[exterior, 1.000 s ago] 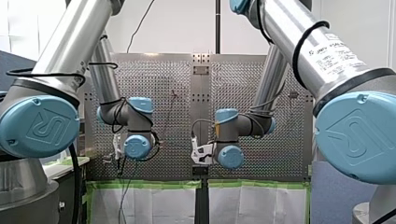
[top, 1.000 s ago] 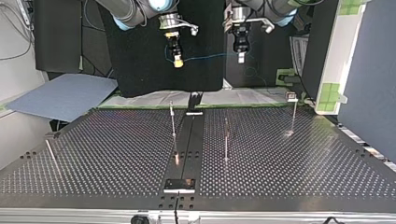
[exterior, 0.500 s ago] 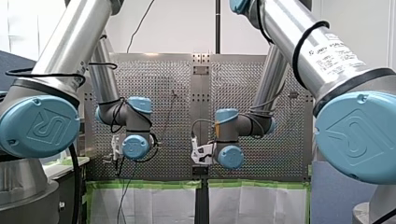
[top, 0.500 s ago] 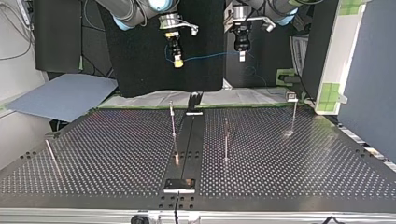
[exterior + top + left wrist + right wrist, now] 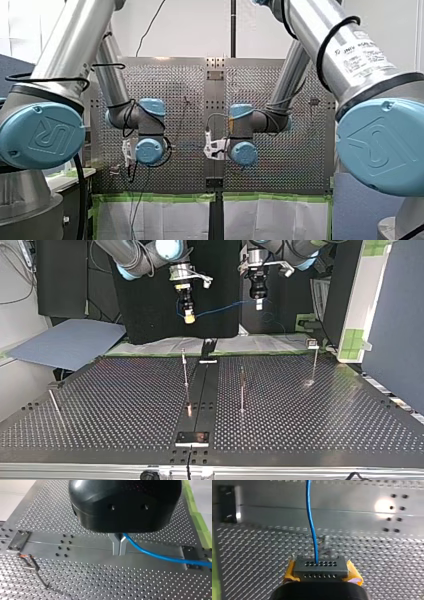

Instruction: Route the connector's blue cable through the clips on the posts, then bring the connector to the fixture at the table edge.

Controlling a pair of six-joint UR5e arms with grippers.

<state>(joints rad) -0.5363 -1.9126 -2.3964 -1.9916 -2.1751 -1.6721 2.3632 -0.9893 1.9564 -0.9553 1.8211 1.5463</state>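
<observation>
Blue cable (image 5: 225, 307) spans the gap between the two grippers, high above the table (image 5: 310, 430) and toward its edge nearest the arms. Its slope is what has changed. Over the last second my right gripper (image 5: 189, 317) has come higher and a touch toward the top view's left, while my left gripper (image 5: 258, 303) has barely shifted. The line between them now tilts down toward my right gripper less steeply than it did.

The holds themselves look unchanged. My right gripper's yellow pads (image 5: 353, 576) are clamped on the two sides of the connector (image 5: 320, 567), and the cable leaves the connector's face straight ahead. My left gripper's metal fingers (image 5: 116, 546) are pressed together on the cable further along its length, and from there it runs off to one side under the gripper.

The cable between the grippers touches none of the posts (image 5: 242, 390), which stand well below it nearer the middle of the table, so no clip is threaded yet. By my reading, the rise of the connector end is the start of a move toward the first post. All the routing is still ahead, and the delivery at the table edge comes after that.
</observation>
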